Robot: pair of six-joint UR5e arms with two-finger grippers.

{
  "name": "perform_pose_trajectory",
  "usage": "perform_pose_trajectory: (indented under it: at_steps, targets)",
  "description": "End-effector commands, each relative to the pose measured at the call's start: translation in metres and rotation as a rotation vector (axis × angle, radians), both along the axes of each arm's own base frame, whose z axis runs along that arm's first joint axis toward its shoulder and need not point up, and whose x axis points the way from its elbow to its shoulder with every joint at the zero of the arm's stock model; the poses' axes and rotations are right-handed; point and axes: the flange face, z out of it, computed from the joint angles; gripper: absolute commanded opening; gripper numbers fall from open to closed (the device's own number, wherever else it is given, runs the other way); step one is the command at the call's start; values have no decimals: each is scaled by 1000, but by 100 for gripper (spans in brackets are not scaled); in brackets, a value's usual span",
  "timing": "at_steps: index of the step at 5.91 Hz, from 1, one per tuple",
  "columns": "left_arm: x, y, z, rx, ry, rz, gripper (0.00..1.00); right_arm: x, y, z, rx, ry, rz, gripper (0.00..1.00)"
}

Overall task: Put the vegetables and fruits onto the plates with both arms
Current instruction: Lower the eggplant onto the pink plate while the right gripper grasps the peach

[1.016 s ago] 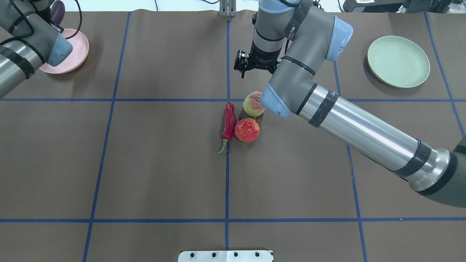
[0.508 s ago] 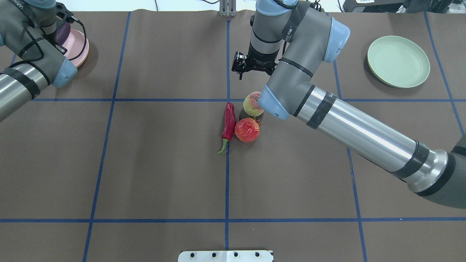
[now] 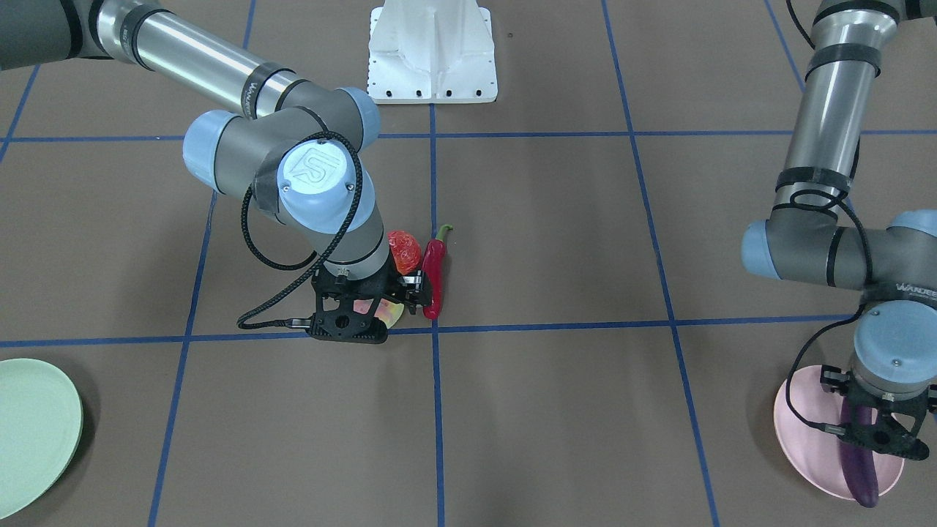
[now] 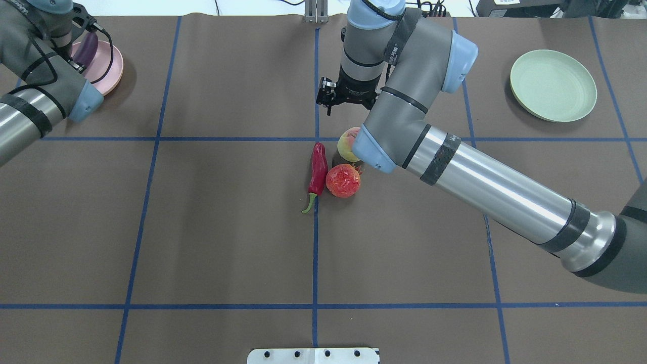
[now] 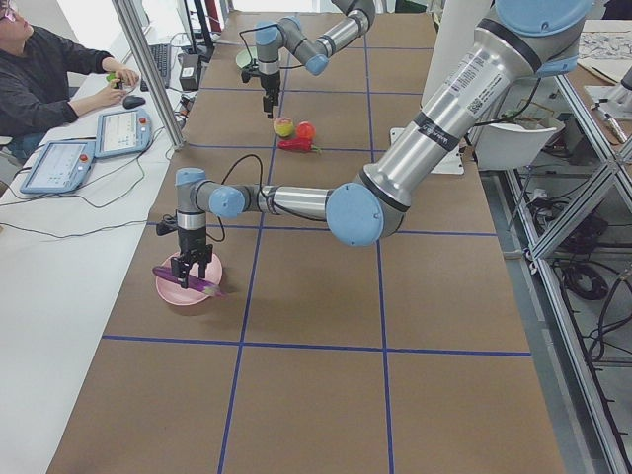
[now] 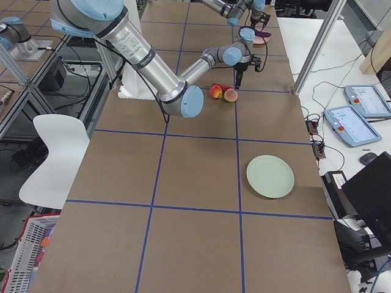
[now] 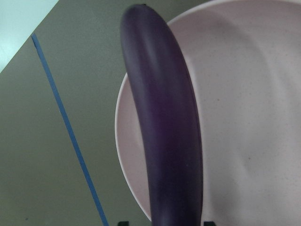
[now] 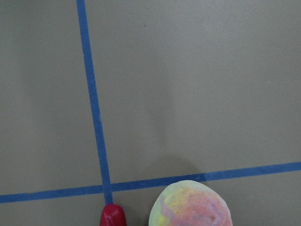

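Note:
My left gripper (image 3: 868,433) is letting go of the purple eggplant (image 3: 858,465), which is tilted low over the pink plate (image 3: 805,432). The left wrist view shows the eggplant (image 7: 164,141) across the plate's (image 7: 244,117) rim. My right gripper (image 3: 351,322) looks open and empty, and hangs just above the peach (image 4: 346,144), on its far side. The red chili (image 4: 318,169) and the pomegranate (image 4: 343,180) lie next to the peach on the table. The right wrist view shows the peach's top (image 8: 190,205) and the chili's tip (image 8: 113,216). The mint green plate (image 4: 553,85) stands bare at the far right.
The white robot base (image 3: 432,55) stands at the table's near edge. Blue tape lines cross the brown table cover. An operator sits at a side desk (image 5: 59,69) with tablets beyond the table's far edge.
My left arm has lowered the eggplant toward the pink plate. My right wrist has shifted slightly left and closer to me, near the peach.

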Motion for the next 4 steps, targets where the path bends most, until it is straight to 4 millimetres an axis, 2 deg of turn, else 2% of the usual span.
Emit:
perform_pose_trajectory:
  at_steps: [1,2,4]
  targets:
    - [-4,-5,-30,34,39,-11,100,-15,10,6,22,25,-8,100]
    - [-10,-7,-39,4,128,-12,100,-30,15,14,41,62,-9,100]
    - [-8,-7,-47,-2,156,-29,100,-35,18,25,51,88,-29,100]
